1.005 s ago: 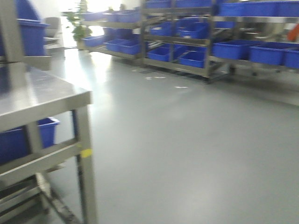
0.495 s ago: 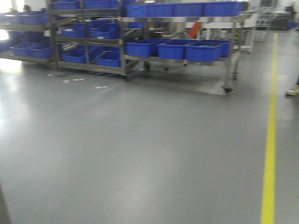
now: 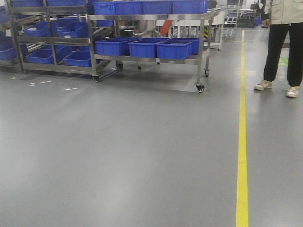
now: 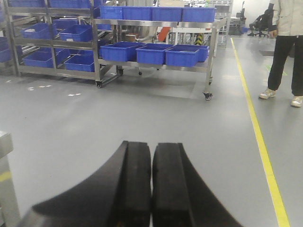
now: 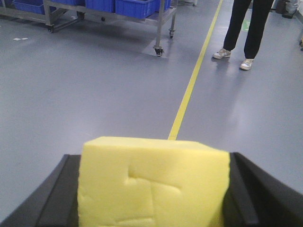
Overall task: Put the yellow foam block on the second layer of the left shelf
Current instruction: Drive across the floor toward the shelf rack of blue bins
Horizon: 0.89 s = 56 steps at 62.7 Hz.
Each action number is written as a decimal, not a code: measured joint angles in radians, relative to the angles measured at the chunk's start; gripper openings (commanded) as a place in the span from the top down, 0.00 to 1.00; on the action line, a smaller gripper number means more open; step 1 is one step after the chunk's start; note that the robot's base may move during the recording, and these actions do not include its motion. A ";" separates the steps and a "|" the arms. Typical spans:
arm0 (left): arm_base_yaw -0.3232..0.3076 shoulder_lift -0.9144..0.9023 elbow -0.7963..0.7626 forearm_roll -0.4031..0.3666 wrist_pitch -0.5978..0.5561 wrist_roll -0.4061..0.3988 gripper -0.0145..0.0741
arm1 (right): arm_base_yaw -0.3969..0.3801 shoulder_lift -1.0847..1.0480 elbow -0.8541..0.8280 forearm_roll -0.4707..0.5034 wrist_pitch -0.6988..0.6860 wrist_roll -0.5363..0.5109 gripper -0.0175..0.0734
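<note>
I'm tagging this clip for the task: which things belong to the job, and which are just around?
Job:
- yellow foam block, held in the right gripper
- left gripper, shut and empty

Just around:
- blue bins
- rack (target or not, cannot tell)
- person
- yellow floor line

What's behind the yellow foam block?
Grey floor, a yellow floor line, a person's legs, a wheeled rack with blue bins. The yellow foam block hides the nearest floor.

One yellow foam block (image 5: 152,182), one left hand (image 4: 151,189), one right hand (image 5: 151,198), one person (image 3: 283,42).
</note>
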 measured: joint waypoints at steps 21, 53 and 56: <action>0.000 0.000 0.000 0.000 0.000 0.000 0.68 | 0.000 0.000 0.000 0.000 0.000 0.000 0.49; 0.000 0.000 0.000 0.000 0.000 0.000 0.68 | 0.000 0.000 0.000 0.000 0.000 0.000 0.49; 0.000 0.000 0.000 0.000 0.000 0.000 0.68 | 0.000 0.000 0.000 0.000 0.000 0.000 0.49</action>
